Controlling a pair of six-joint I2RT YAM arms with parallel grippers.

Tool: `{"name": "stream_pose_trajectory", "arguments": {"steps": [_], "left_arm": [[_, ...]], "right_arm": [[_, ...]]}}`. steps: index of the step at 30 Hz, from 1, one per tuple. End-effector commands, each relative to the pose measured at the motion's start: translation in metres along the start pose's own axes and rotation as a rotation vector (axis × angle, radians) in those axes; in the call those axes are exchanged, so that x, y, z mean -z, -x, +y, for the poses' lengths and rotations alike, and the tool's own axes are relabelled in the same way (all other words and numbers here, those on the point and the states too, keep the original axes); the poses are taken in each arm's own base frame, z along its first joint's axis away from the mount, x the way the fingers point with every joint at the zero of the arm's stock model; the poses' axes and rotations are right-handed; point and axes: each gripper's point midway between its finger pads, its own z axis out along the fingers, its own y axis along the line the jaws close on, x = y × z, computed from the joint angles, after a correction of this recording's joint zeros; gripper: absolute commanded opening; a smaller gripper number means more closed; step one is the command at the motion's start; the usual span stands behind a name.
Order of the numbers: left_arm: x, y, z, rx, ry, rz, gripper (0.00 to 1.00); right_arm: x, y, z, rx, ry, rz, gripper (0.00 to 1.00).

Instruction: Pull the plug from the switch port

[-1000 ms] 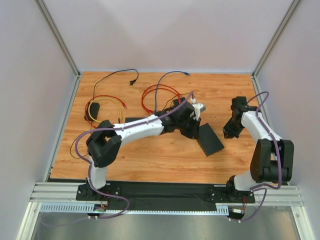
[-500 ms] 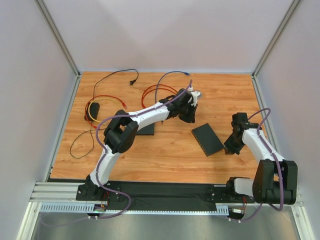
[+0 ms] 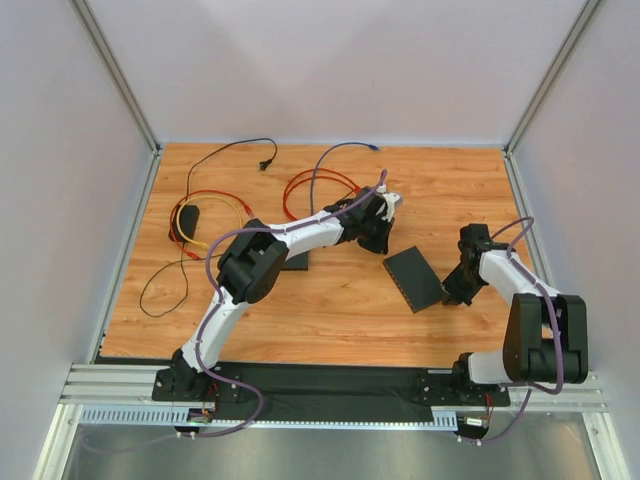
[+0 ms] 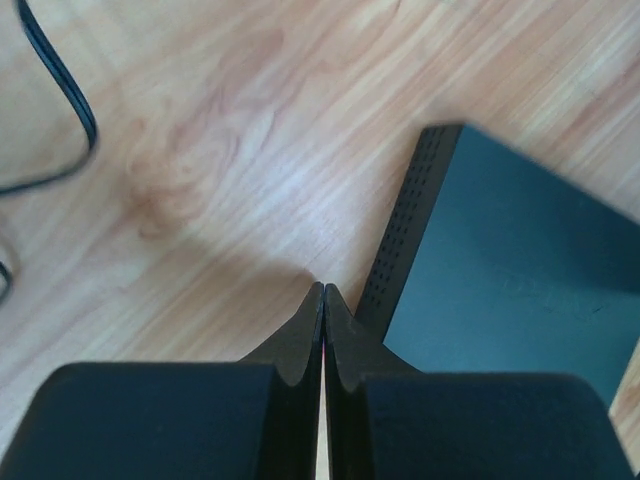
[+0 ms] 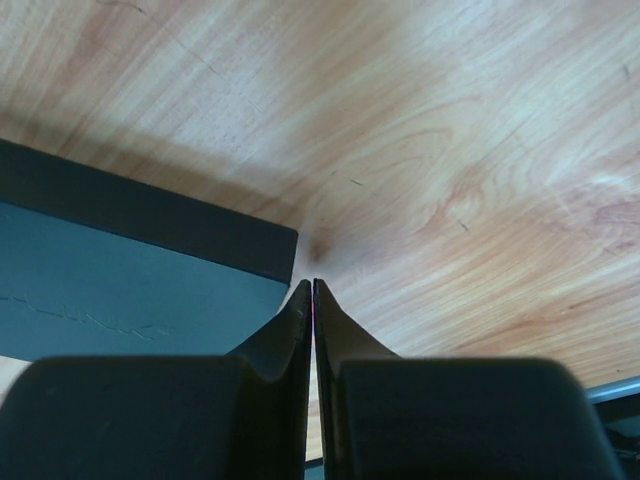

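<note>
Centrally: black switch (image 3: 415, 279), flat on the wooden desk (image 3: 330, 315), right of middle, set askew, with a perforated side wall seen from the left wrist. Plug not made out in the switch in any view.

Next: left gripper (image 4: 323, 292), pressed fully together on nothing, tips just beside the left-hand corner of the switch; contact not discernible.

Likewise: right gripper (image 5: 311, 288), closed and empty, tips just beside the right-hand corner of the switch.

Further out, far left: red cable (image 3: 300, 185) in loops, yellow cable (image 3: 215, 204), black cable (image 3: 230, 147) by the far edge, blue cable (image 3: 348, 146). Flat black slab (image 3: 295, 260) partly under the left arm.
</note>
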Motion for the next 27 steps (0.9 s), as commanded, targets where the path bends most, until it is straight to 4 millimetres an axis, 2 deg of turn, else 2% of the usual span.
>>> {"name": "stream_pose_trajectory", "arguments": {"steps": [1,2,5,7,9,10,11,12,13,15,17,19,20,21,22,23,24,25,26,27], "left_arm": [[0.009,-0.003,-0.016,0.008,-0.05,-0.018,0.0],[0.006,-0.017,-0.02,0.013,-0.057,-0.002,0.0],[0.009,-0.026,-0.034,0.021,-0.087,0.005,0.0],[0.012,-0.031,-0.051,0.009,-0.108,0.009,0.0],[0.014,-0.044,-0.06,0.006,-0.117,0.021,0.0],[0.018,-0.04,-0.064,0.004,-0.118,0.003,0.0],[0.018,-0.046,-0.065,0.006,-0.116,0.013,0.0],[0.022,-0.042,-0.066,0.006,-0.109,0.002,0.0],[0.024,-0.046,-0.06,0.012,-0.076,0.017,0.0],[0.03,-0.037,-0.041,0.024,0.013,0.001,0.0],[0.036,-0.033,-0.032,0.042,0.029,0.005,0.0],[0.05,-0.021,-0.03,0.065,0.018,-0.023,0.0],[0.053,-0.027,-0.028,0.069,0.023,-0.016,0.0],[0.068,-0.018,-0.027,0.068,0.05,-0.054,0.0],[0.073,-0.031,-0.02,0.086,0.075,-0.041,0.0],[0.082,-0.031,-0.019,0.085,0.088,-0.057,0.0],[0.091,-0.031,-0.013,0.101,0.13,-0.084,0.02],[0.115,-0.018,-0.019,0.102,0.124,-0.151,0.05],[0.121,-0.037,-0.01,0.114,0.152,-0.133,0.06],[0.146,-0.025,-0.018,0.122,0.141,-0.201,0.08]], "right_arm": [[0.003,0.024,0.026,-0.027,0.069,-0.05,0.03],[0.002,0.028,0.029,-0.029,0.07,-0.053,0.03],[0.003,0.042,0.043,-0.023,0.082,-0.06,0.03],[0.002,0.052,0.053,-0.02,0.087,-0.058,0.03],[0.002,0.059,0.059,-0.018,0.09,-0.06,0.03],[0.006,0.067,0.066,-0.01,0.102,-0.076,0.03],[0.007,0.07,0.068,-0.004,0.106,-0.081,0.03],[0.006,0.07,0.068,0.004,0.096,-0.069,0.03],[0.007,0.072,0.069,0.009,0.092,-0.067,0.03],[0.01,0.075,0.072,0.031,0.094,-0.069,0.03],[0.013,0.078,0.071,0.061,0.094,-0.079,0.04],[0.018,0.084,0.063,0.088,0.055,-0.114,0.04],[0.021,0.087,0.06,0.099,0.036,-0.127,0.04],[0.028,0.094,0.057,0.121,0.021,-0.163,0.04],[0.036,0.095,0.055,0.151,0.027,-0.184,0.04],[0.036,0.096,0.054,0.151,0.024,-0.188,0.04],[0.044,0.099,0.051,0.176,0.019,-0.223,0.04],[0.048,0.097,0.052,0.203,0.027,-0.238,0.05],[0.053,0.095,0.053,0.225,0.033,-0.258,0.05],[0.062,0.093,0.053,0.255,0.047,-0.287,0.06]]}}
